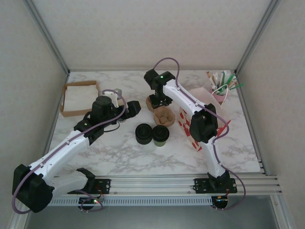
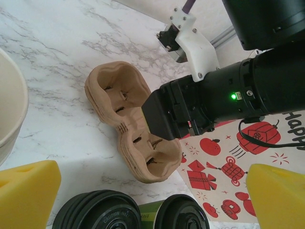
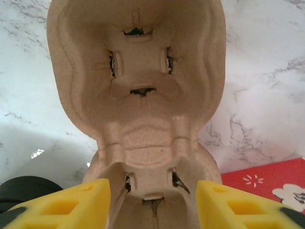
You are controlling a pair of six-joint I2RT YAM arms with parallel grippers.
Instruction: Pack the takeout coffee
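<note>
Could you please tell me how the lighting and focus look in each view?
Top external: even, diffuse light, soft shadows on the marble table. Left wrist: cup carrier sharp, its own yellow fingers softer. Right wrist: carrier sharp, a shadow on the marble at its left with one small glint.

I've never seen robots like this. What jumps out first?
A brown pulp cup carrier lies mid-table, the right gripper poised over it with yellow fingers apart. Closer to the arm bases stands the lidded coffee beside a black stack of lids, and a red-patterned bag lies to the right.
</note>
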